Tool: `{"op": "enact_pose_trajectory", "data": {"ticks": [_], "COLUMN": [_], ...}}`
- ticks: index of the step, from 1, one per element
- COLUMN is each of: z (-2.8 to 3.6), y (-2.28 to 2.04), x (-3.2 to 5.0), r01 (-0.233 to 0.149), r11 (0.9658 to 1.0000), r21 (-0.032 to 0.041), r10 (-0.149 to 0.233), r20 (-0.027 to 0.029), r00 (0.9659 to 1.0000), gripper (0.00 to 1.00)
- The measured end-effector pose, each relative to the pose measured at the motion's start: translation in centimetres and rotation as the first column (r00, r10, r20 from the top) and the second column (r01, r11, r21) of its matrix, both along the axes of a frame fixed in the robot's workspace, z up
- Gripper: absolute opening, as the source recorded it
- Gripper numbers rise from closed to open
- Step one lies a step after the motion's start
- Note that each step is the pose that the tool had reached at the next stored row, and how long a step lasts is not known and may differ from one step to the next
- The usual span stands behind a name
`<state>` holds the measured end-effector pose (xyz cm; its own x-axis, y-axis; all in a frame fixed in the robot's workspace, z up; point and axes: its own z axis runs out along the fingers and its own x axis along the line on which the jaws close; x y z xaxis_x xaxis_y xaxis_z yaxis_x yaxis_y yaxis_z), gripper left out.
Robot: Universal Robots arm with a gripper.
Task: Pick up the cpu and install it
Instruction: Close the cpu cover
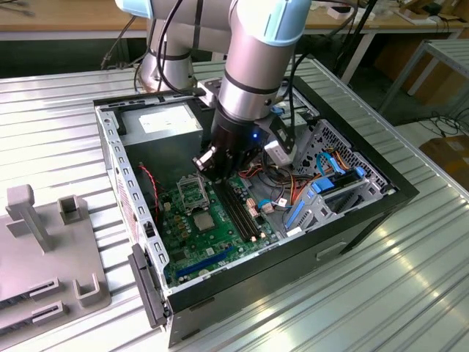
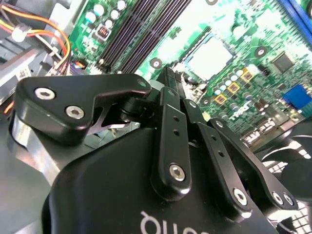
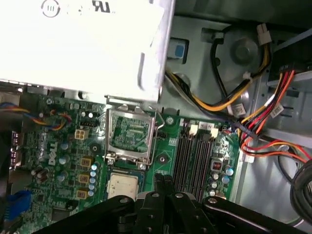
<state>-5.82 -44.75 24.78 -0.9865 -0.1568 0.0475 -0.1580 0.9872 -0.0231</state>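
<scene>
A white label [image 3: 73,29] on the power supply [image 3: 151,68] carried round certification marks and fine print, washed out by glare in the first wrist view and not readable. White lettering ran sideways across the green motherboard [image 3: 46,146]. More white letters stood on the black body of the gripper [image 2: 168,73] in the second wrist view, cut off by the frame's edge, so no whole word could be made out.

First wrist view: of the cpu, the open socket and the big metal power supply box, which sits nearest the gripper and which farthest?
From the gripper:
1. cpu, lying flat right beside it.
2. open socket, just beyond the cpu.
3. power supply box, farthest, behind the socket.
</scene>
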Motion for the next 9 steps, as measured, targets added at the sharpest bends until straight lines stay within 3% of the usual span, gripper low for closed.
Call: {"op": "enact_pose_trajectory", "data": {"ticks": [5,9], "z": [-0.02,-0.02], "y": [0.27,0.28], "x": [0.01,0.01], "r01": [-0.013,-0.078], "r11": [0.9999,0.9969], "r21": [0.0009,0.0010], "r10": [0.013,0.078], "r20": [-0.0001,0.0000], "r00": [0.9999,0.9969], "gripper": [0.11,0.11]}}
